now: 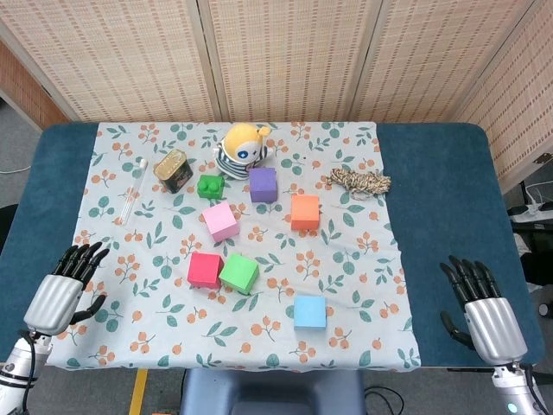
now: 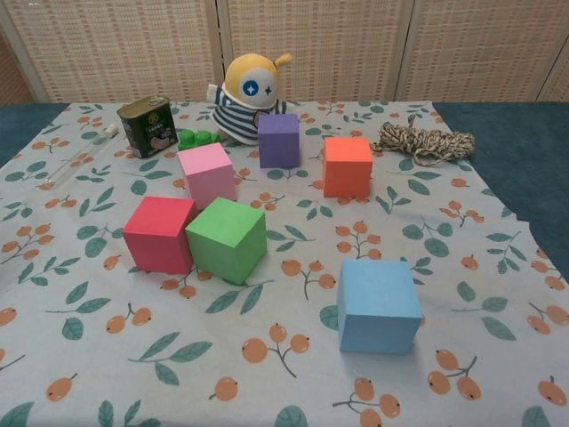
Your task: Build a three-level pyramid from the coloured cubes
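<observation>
Flanking cubes (image 1: 258, 230): toy (image 1: 242, 149), tin (image 1: 174, 169), rope (image 1: 359, 181)

Bright, even overhead light; soft short shadows; sharp focus.

Toy (image 1: 243, 148) stands behind scattered cubes (image 1: 238, 273)

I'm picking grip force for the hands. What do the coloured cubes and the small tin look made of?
The six coloured cubes, such as the light blue cube and the green cube, look like matte foam or soft plastic: flat colour, no glare, slightly rounded edges. The small olive-green tin looks like printed metal: glossy sides, gold rim. Neither is certain from looks alone.
</observation>
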